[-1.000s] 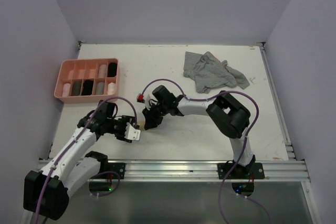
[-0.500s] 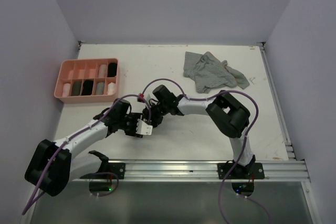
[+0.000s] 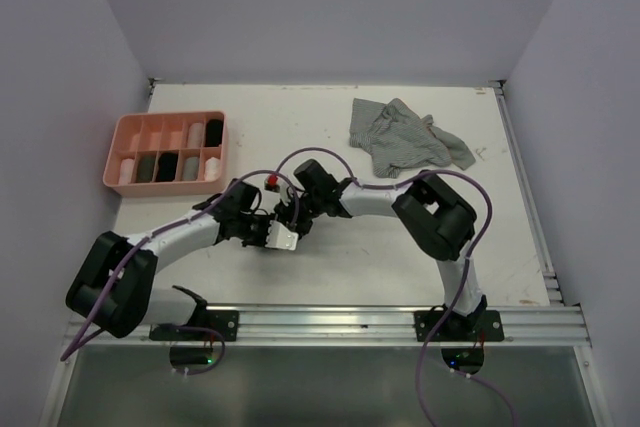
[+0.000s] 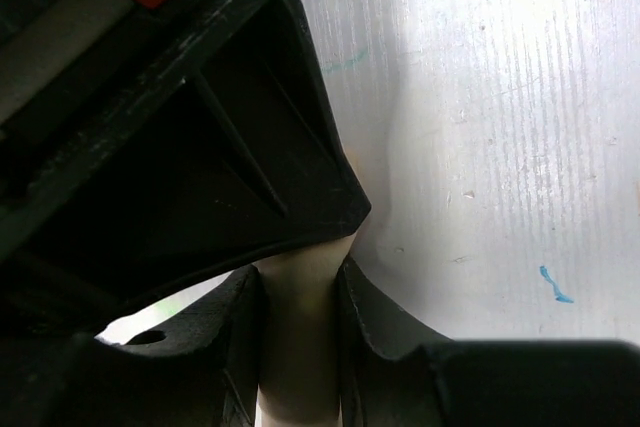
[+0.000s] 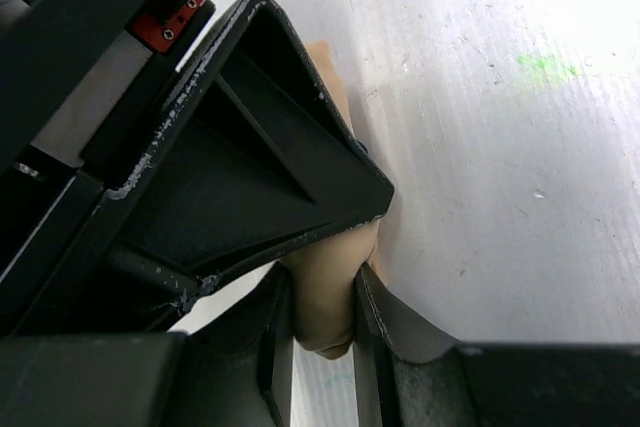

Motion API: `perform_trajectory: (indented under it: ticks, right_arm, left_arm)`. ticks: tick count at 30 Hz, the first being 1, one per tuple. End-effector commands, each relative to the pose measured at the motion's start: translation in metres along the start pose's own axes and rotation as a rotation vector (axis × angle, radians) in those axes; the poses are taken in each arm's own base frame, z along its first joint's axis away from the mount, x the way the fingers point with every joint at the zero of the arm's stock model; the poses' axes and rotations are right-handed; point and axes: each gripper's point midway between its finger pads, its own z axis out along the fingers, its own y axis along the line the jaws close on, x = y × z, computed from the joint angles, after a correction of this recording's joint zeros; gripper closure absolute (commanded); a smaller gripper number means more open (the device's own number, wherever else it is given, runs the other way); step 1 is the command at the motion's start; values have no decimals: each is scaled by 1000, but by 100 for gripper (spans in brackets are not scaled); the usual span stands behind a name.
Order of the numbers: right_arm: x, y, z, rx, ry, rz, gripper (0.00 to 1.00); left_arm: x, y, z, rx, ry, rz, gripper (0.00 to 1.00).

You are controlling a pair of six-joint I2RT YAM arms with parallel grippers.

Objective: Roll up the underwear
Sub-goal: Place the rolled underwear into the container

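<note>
Sitting just off the centre of the table point(image 3: 360, 267), toward 7 o'clock, the beige underwear point(image 5: 320, 322) is pinched by the left gripper point(image 4: 300, 297) and the right gripper point(image 5: 322, 282), both clamped on it. Grey striped underwear point(image 3: 405, 137) lies crumpled at 2 o'clock, and the pink tray point(image 3: 115, 147) sits at 10 o'clock.

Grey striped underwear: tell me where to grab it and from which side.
Take the grey striped underwear at the bunched folds near its middle, coming straight down from above. It lies crumpled and low on the table, so its thin edges probably offer little to pinch, while the raised folds do.
</note>
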Motion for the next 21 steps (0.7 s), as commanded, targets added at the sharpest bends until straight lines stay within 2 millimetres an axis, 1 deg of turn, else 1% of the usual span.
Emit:
perform_trajectory:
  ticks: [1, 2, 3, 4, 5, 6, 7, 8, 9, 10, 11, 12, 13, 14, 15, 16, 17, 18, 19, 20, 21]
  right_arm:
    - [60, -29, -3, 126, 156, 135, 82]
    - [55, -32, -7, 133, 139, 149, 74]
    - [53, -34, -11, 143, 125, 182, 68]
    - [45, -36, -16, 150, 98, 196, 58]
    - [33, -44, -28, 166, 48, 213, 54]
    - [27, -46, -36, 174, 20, 244, 52]
    - [19, -56, -47, 190, -16, 270, 47]
    - [4, -56, -60, 203, -67, 264, 46]
    - [0, -58, -68, 216, -89, 287, 43]
    - [-5, -67, -80, 237, -121, 308, 39]
    - [-11, -69, -88, 245, -143, 314, 38]
    - [-21, -68, -100, 256, -176, 313, 38]
    - [-26, -74, -112, 280, -201, 323, 38]
    - [-29, -75, -119, 297, -215, 326, 38]
    - [-39, -75, -133, 329, -248, 316, 37]
    - [-42, -79, -143, 350, -266, 321, 37]
    - [-43, -80, -150, 367, -271, 327, 37]
    - [-50, -76, -160, 383, -295, 312, 37]
    - [-50, -81, -168, 411, -302, 318, 37]
    - [-48, -82, -173, 424, -297, 326, 37]
    - [-48, -83, -178, 438, -300, 326, 36]
  left_arm:
    - [24, -37, 5, 156, 100, -37, 95]
    - [25, -40, 5, 169, 105, -39, 100]
    - [27, -43, 4, 176, 113, -34, 100]
    - [28, -47, 2, 184, 122, -40, 100]
    - [30, -52, 1, 191, 126, -43, 100]
    - [29, -52, -1, 179, 127, -54, 100]
    - [30, -56, -2, 184, 128, -66, 100]
    - [29, -55, -4, 173, 127, -75, 100]
    - [27, -56, -5, 171, 127, -110, 100]
    - [25, -54, -6, 161, 125, -130, 100]
    - [23, -53, -8, 160, 124, -153, 100]
    - [20, -52, -9, 151, 116, -201, 100]
    - [17, -50, -10, 146, 110, -233, 100]
    - [8, -38, -13, 118, 83, -260, 100]
    - [4, -29, -18, 89, 63, -332, 100]
    - [-4, -9, -25, 43, 28, -368, 100]
    - [-8, 3, -32, -6, 4, -465, 100]
    - [-2, 19, -41, -71, 2, -539, 100]
    - [-9, 48, -55, -148, -25, -562, 100]
    - [-14, 59, -64, -171, -49, -586, 100]
    - [-14, 73, -77, -206, -89, -649, 100]
